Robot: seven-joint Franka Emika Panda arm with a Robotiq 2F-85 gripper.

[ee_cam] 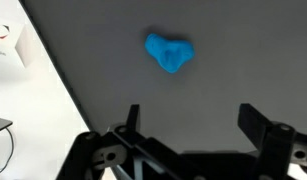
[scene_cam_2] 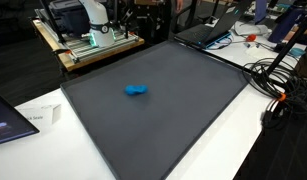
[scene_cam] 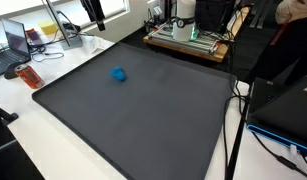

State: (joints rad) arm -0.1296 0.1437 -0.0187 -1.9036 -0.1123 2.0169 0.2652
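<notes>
Gripper [ee_cam: 189,118]: jaws stood wide open and held nothing.
Blue lump [ee_cam: 169,53]: lay untouched on the grey mat [ee_cam: 253,50], ahead, roughly between the jaws.

Small bright-blue lump [scene_cam: 118,74], irregular and soft-looking, lying flat on the dark grey mat [scene_cam: 143,120]. In an exterior view it sits on the far half of the mat. Wrist view: lobed, wider than tall.

In the wrist view the gripper [ee_cam: 190,110] comes in from the lower edge, facing straight down. Its jaws stand spread wide apart, with one dark finger [ee_cam: 255,122] at each side of its black frame.
</notes>
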